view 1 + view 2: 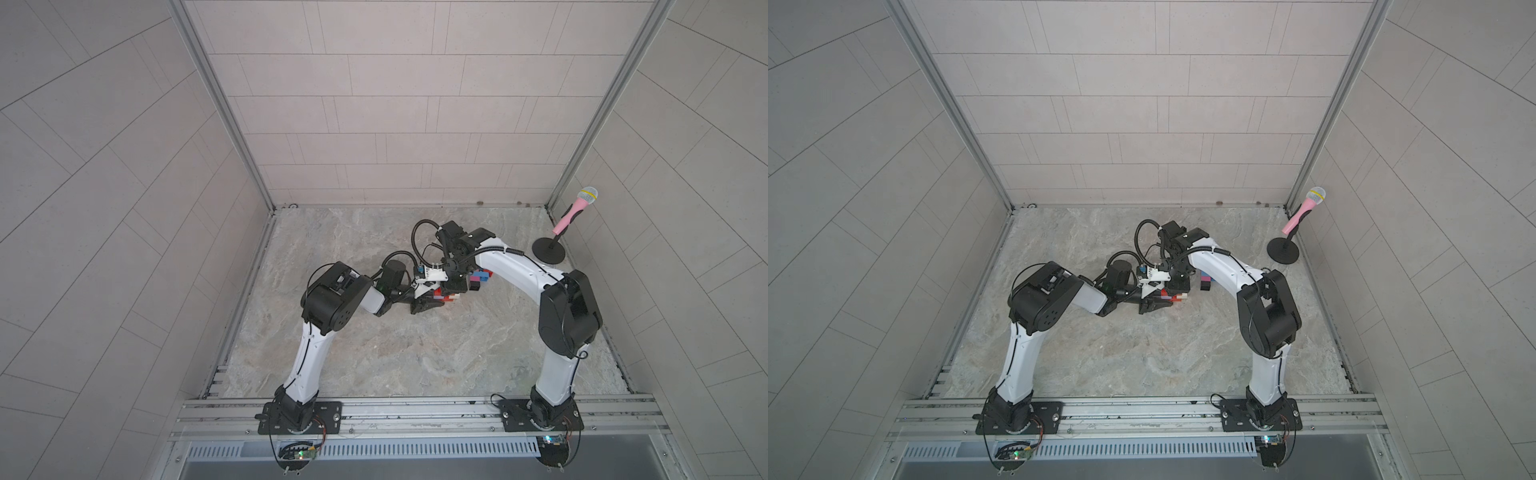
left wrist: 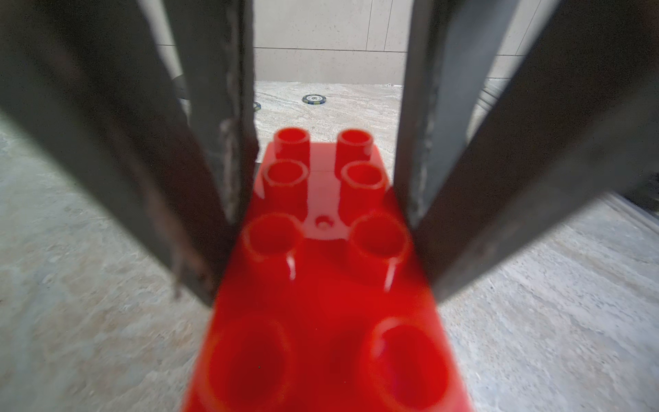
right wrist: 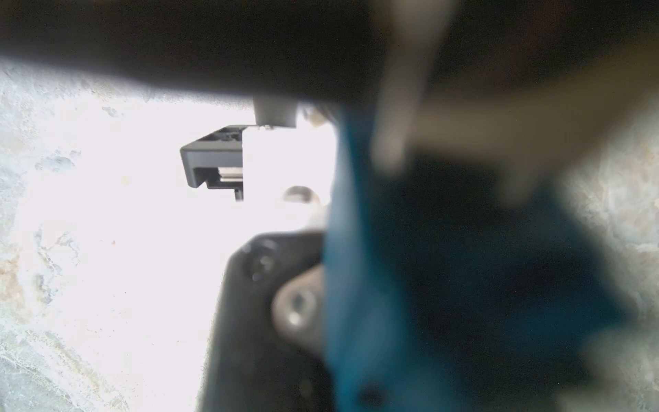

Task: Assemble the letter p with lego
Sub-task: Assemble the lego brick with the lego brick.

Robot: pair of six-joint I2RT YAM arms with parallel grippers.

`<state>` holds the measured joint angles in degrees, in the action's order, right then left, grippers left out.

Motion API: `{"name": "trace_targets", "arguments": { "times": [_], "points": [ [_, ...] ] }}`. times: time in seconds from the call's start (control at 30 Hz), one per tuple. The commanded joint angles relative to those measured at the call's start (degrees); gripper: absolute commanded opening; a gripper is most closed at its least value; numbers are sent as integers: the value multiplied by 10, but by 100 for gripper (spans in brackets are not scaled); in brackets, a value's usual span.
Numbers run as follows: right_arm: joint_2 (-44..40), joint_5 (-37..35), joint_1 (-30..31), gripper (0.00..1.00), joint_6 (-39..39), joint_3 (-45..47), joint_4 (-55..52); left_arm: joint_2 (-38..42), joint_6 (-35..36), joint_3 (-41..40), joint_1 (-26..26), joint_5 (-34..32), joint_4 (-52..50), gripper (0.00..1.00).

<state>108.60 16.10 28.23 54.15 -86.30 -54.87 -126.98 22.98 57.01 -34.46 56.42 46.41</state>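
In the left claw (image 2: 319,292), part-open & clamped on both sides, sits the red lego brick (image 2: 322,228), at worktop (image 1: 374,353) centre; right claw (image 1: 455,286) is closed, load unclear. We should keep studs level & press straight

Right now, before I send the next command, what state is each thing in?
left gripper: shut on the red brick.
red brick: held by its sides, studs showing.
right gripper: shut; any hold cannot be told.
brick cluster: blue, pink and black, on the table by the right gripper; joined or loose unclear.
microphone: tilted in its stand.
chip: flat on the table.
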Motion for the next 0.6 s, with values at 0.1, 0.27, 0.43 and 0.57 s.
{"name": "trace_targets", "arguments": {
  "times": [0.1,0.27,0.43,0.57],
  "points": [
    [135,-115,10,2,-47,51,-14,-54,1,-22,-7,-79,-165,0],
    [86,-102,0,40,-91,33,8,-49,-2,-23,-6,-80,-165,0],
    [19,-83,-14,100,-108,35,29,-43,-9,-24,-7,-83,-165,0],
    [-65,-69,-24,100,-130,50,75,-22,-35,-28,-8,-96,-165,0]
  ]
}}
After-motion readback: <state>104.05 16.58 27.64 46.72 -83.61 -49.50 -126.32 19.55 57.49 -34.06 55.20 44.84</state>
